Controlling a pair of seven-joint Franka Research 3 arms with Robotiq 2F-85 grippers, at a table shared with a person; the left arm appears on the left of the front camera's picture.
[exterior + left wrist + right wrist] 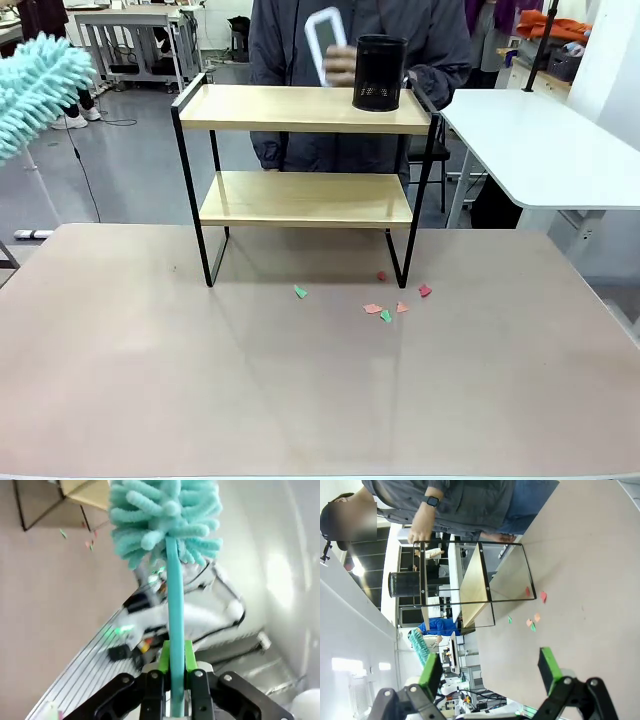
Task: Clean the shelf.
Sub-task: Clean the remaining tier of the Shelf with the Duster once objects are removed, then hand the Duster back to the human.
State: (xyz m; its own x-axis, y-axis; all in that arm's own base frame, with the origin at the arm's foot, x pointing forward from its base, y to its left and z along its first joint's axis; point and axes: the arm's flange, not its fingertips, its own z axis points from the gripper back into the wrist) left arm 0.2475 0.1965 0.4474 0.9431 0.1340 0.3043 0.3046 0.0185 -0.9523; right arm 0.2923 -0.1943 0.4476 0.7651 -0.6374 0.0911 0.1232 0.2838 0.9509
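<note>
Brown table [300,400] with the shelf [300,200] upright at its far middle, a person [290,40] standing behind it. Fluffy teal duster [40,85] high at the left, its handle clamped between the pads of the left gripper [175,659]. Right gripper [490,669] spread wide, grasping nothing. Black mesh cup [379,72] on the top board's right end; beside it the person's hand [340,65] grips a white flat object [325,40]. Coloured paper scraps [385,308] on the table near the shelf's right front leg

Front: duster [35,85] cut by L edge; white obj [326,40] blurred.
</note>
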